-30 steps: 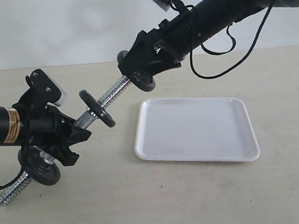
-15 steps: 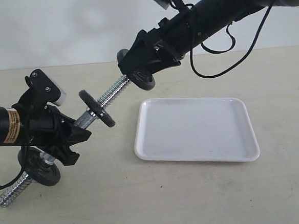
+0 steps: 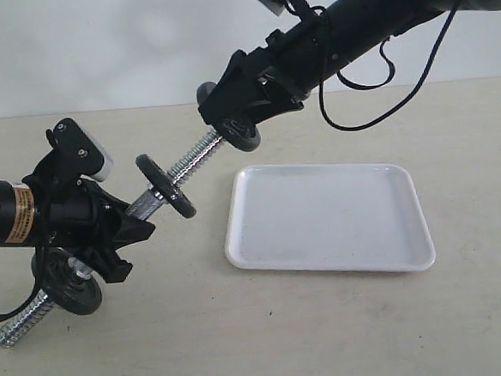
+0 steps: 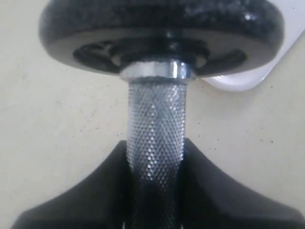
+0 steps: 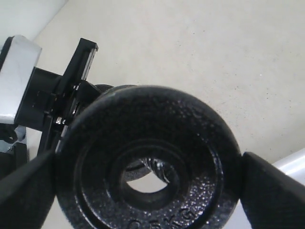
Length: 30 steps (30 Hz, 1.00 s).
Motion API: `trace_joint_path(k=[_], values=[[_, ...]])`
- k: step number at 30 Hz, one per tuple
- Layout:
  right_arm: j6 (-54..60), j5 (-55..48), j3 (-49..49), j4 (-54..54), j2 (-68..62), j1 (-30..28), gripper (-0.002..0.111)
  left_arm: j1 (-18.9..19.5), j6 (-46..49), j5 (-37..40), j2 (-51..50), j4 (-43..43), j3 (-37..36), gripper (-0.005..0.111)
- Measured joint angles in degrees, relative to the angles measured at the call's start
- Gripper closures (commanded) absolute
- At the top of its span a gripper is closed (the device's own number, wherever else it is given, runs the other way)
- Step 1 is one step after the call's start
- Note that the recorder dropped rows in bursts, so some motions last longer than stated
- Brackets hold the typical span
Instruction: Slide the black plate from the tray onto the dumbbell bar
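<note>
The black plate (image 5: pixel 147 162) is a dull, pebbly black with a faint sheen, and it carries raised lettering in the same black near its rim. The dumbbell bar (image 3: pixel 192 155) is bright chrome, with a coarse spiral thread at its ends; the left wrist view shows a fine diamond knurl along its middle. The two other discs (image 3: pixel 164 185) on it are the same grainy black, one backed by a chrome collar (image 4: pixel 157 71). The tray (image 3: pixel 326 217) is plain glossy white. The right gripper (image 3: pixel 237 124) and left gripper (image 3: pixel 121 240) are matte black, and a tan label (image 3: pixel 22 213) with dark print wraps the left arm. The table (image 3: pixel 330 337) is pale beige with tiny dark specks.
</note>
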<state>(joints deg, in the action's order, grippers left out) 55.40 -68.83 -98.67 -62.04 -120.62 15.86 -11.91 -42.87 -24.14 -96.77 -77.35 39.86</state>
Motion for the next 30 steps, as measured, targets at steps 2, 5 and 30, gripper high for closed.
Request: trace_joint_path(k=[2,5,30], values=[[0.0,-0.2,0.0,0.0,0.0,-0.5,0.108,0.0,0.0,-0.2,0.0,-0.1,0.0,0.102],[0.0,-0.4,0.0,0.0,0.0,-1.9,0.108,0.0,0.1,-0.2,0.0,-0.1,0.0,0.102],[-2.2,-0.4,0.0,-0.3,0.0,-3.2,0.108,0.0,6.5,-0.2,0.0,0.7,0.0,0.102]])
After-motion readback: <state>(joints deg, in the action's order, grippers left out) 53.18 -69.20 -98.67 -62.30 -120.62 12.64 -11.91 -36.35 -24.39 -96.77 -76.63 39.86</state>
